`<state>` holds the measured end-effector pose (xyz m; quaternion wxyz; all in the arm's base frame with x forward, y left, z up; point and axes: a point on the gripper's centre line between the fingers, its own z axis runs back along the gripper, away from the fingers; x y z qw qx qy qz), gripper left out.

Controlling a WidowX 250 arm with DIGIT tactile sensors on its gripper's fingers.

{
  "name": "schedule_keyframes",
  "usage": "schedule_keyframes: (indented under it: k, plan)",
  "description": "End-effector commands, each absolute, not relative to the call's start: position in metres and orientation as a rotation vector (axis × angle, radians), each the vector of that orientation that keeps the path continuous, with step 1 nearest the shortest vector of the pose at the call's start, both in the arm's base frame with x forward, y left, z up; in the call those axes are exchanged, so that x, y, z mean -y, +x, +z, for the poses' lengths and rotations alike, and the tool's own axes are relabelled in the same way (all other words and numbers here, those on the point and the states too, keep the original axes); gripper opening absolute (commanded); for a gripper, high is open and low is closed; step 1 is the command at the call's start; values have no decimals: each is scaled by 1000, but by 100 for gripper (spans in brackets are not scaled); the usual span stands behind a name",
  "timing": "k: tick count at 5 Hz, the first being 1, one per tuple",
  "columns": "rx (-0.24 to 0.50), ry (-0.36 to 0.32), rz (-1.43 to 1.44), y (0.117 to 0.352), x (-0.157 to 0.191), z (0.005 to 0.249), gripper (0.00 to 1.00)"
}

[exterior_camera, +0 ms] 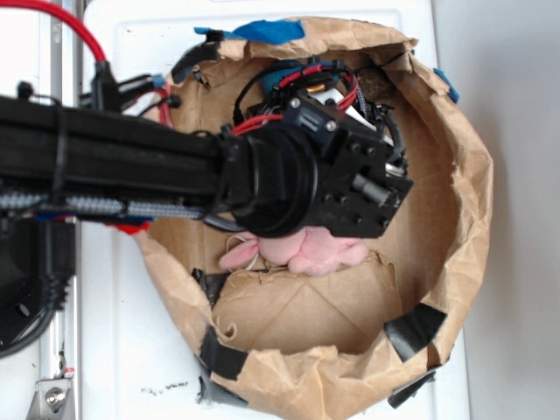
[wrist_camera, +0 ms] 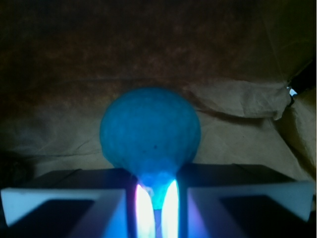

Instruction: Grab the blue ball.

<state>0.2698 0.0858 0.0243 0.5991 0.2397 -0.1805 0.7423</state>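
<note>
Blue ball (wrist_camera: 150, 130) sits right at the tip of my gripper (wrist_camera: 156, 203) in the wrist view, filling the middle of that picture. Its lower edge dips into the narrow slot between the two fingers (wrist_camera: 94, 198), and the glowing inner faces of the fingers stand close on either side of that bottom bit. The fingers are drawn nearly together with only a thin gap, and the ball looks pinched there, but I cannot tell for certain whether they are truly clamped on it or merely touching it. Behind the ball I see crumpled brown paper, dim and shadowed.

From the exterior camera I can see only part of the ball, behind the wires above the bulky wrist block (exterior_camera: 337, 175): the rest is hidden. What that view does give me is the setting. The arm reaches in from the left, over a wide brown paper bag (exterior_camera: 455, 192) with a rolled-down rim patched with black tape (exterior_camera: 414, 330) and blue tape (exterior_camera: 267, 31). A pink plush toy (exterior_camera: 302, 252) lies on the bag's floor just beneath the wrist block, partly hidden by it. The bag rests on a white table (exterior_camera: 131, 350).

The arm lies roughly level across the picture, with its wrist turned down into the bag.
</note>
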Motion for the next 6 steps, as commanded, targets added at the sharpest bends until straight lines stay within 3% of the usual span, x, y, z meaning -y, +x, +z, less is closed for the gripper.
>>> schedule_keyframes:
  k: [1,2,4,5,6]
  plan:
    - [333,487,1627,271,-86,41,0]
    - [133,410,1382,264,-67,71,0]
    - [-21,320,999,244,-24,133,0]
    - [-44,206,745,217,-6,164,0]
    - [6,84,626,201,2,187,0]
